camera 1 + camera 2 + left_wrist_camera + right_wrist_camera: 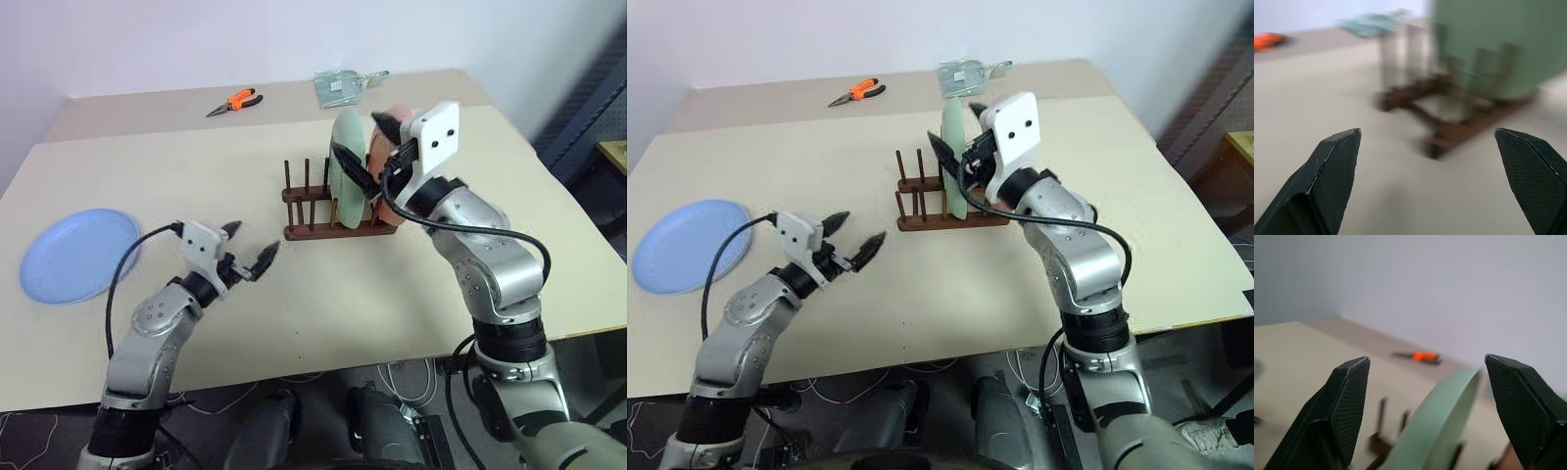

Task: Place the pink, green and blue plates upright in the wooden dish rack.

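Your wooden dish rack (338, 211) sits mid-tabletop (294, 294), well clear of every edge. The green plate (346, 166) stands upright among its pegs, and the pink plate (384, 147) stands upright just behind it, toward your robot's right; much of the pink one is hidden by the right arm. The pegs on the rack's left end stand bare.

The right end effector (369, 147) hangs at the top rim of the green plate, fingers spread wide. In the right wrist view the rim (1440, 416) passes between the two fingers (1347, 406) with a gap on each side, so nothing is gripped.

The left end effector (250, 250) hovers low over the tabletop, left of and nearer than the rack, also spread wide and holding nothing. Bare tabletop lies between it and the rack.

The blue plate (78, 255) lies flat far out on the left side, close to the tabletop's left edge and well apart from the rack. The stretch between it and the left arm is open.

Along the far strip of tabletop, orange-handled pliers (235, 101) and a clear plastic dustpan (343, 86) rest near the back edge, well behind the rack. The near edge in front of both arms is bare surface.
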Motion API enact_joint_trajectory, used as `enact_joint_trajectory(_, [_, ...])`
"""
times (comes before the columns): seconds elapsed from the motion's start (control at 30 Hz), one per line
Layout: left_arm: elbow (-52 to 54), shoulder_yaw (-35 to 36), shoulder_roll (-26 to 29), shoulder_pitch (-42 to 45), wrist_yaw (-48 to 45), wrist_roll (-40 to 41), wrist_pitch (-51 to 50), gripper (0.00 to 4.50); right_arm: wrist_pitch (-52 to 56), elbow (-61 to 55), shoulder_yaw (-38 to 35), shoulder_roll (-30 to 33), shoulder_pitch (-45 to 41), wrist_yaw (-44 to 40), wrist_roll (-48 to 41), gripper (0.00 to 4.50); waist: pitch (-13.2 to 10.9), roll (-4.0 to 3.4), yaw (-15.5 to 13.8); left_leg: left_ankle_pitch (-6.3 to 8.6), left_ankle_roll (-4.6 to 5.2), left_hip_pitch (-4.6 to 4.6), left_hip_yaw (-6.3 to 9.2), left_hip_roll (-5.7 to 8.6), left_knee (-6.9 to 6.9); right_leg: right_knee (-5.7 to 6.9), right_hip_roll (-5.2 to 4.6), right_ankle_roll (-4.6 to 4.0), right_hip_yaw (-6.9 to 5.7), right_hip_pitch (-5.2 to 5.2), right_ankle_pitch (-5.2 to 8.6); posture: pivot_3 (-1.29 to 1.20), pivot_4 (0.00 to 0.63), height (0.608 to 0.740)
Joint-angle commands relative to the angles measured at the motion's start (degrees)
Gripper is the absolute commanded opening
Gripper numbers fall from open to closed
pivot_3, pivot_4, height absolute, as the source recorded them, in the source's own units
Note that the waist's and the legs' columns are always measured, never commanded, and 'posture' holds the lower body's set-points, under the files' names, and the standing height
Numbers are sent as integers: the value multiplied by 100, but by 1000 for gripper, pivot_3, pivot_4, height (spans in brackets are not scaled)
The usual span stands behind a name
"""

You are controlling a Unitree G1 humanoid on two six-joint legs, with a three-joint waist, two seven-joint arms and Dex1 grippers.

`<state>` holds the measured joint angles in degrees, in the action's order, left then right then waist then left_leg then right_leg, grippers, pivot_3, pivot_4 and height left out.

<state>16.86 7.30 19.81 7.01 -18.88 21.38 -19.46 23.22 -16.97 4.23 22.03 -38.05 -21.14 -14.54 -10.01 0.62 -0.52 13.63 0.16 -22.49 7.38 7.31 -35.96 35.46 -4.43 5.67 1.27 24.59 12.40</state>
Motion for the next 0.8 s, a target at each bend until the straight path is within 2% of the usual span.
enact_joint_trajectory(0.03, [-272, 934, -104, 402, 1243, -287, -117, 4500, -958, -58, 389, 380, -386, -769, 494, 4362, 0, 2, 2, 0, 0, 0, 1, -1, 0, -1, 1, 0, -1, 0, 0, 0, 150, 740])
enact_joint_trajectory(0.07, [-405, 1165, -147, 532, 1657, -394, -224, 4500, -1139, -43, 537, 465, -423, -983, 597, 4459, 1, 4, 6, 0, 0, 0, 0, -1, 0, -2, 1, 1, -3, -1, 0, 0, 150, 740])
enact_joint_trajectory(0.13, [-712, 2080, -295, 890, 2880, -401, -557, 4500, -1573, 11, 1002, 587, -502, -1463, 887, 4459, 3, 7, 17, 0, 0, 1, 1, -3, 1, -2, 2, 2, -4, -1, 0, 0, 150, 740])
enact_joint_trajectory(0.23, [-786, 2981, -319, 1047, 3939, -499, -985, 4500, -2011, 235, 1447, 453, -488, -1763, 1165, 4459, 4, 12, 71, 0, -6, 1, 0, -5, -1, -1, 4, 3, -4, 0, 0, 0, 150, 740])
enact_joint_trajectory(0.37, [-487, 3782, -571, 1079, 4578, -93, -1542, 4500, -2292, 537, 1605, 244, -369, -1924, 1259, 4459, 6, 21, 46, -9, -22, 0, 1, -2, -9, -1, 2, 4, -7, -5, -1, 0, 150, 740])
enact_joint_trajectory(0.6, [-63, 4797, -1349, 1302, 5276, 1436, -2230, 4500, -2496, 678, 1636, 85, -164, -2085, 1355, 4459, 15, 45, -24, -4, -18, 1, 9, -1, -19, -4, 0, 4, -20, -16, -1, 0, 150, 740])
enact_joint_trajectory(0.7, [-142, 5012, -1473, 1362, 5514, 1882, -2298, 3637, -2522, 680, 1630, 43, -116, -2073, 1417, 4500, 16, 46, -7, -7, -23, 1, 9, -2, -17, 0, 1, 3, -20, -13, -1, 0, 150, 740])
enact_joint_trajectory(0.8, [-258, 5040, -1437, 1424, 5607, 2233, -2286, 2057, -2505, 673, 1600, 9, -83, -2034, 1468, 4500, 16, 46, -1, -10, -36, 2, 9, -4, -15, 4, 4, 3, -18, -9, -1, 0, 150, 740])
